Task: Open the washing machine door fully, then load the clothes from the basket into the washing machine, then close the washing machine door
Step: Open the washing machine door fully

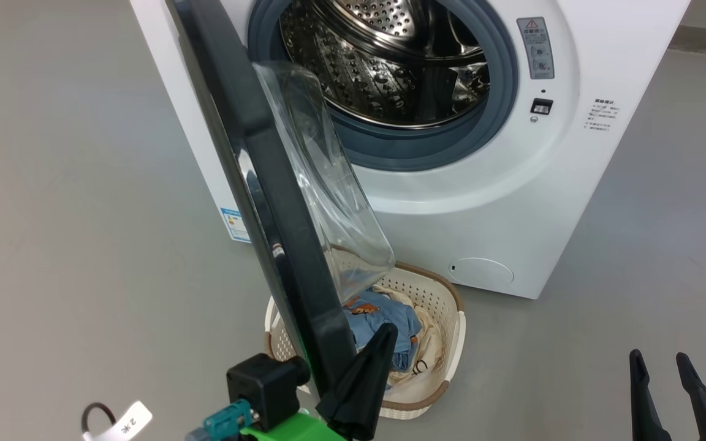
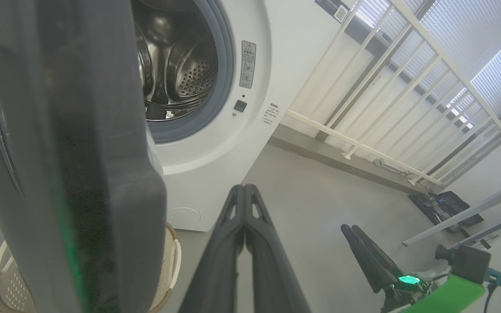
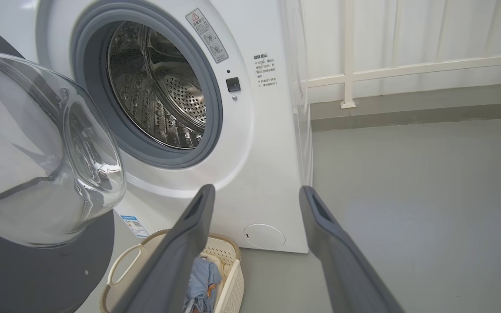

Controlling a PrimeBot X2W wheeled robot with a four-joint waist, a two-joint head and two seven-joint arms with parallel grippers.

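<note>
Grey floor [image 1: 71,214] spreads wide on both sides of the washing machine [image 1: 482,202], with the broadest stretch to the left of the door and another to the right of the white cabinet. In the right wrist view, a white railing [image 3: 407,69] and a low kerb bound the floor behind the machine's right side.

The machine's round mouth stands uncovered, with a grey gasket [image 1: 390,144] ringing the perforated steel drum [image 1: 383,55]. The washing machine door [image 1: 279,202] is swung out from the left side of the mouth and is nearly edge-on in the head view. Its black rim runs down toward the robot, and its clear glass bowl [image 1: 328,184] bulges to the right. The door's lower edge hangs over the left part of the basket [image 1: 432,294], which sits on the floor close against the machine's front.

The clothes [image 1: 383,318] lie inside the basket, light blue on top and cream beneath.

The left gripper [image 1: 385,334] is clenched on nothing, with its two dark fingers pressed together. It sits just beside the rim's inner face, above the basket. It may be brushing the rim, but the angle does not settle that.

The right gripper [image 1: 659,356] is low on the right, well apart from the door and basket. Its jaws are spread wide, holding and touching nothing.
</note>
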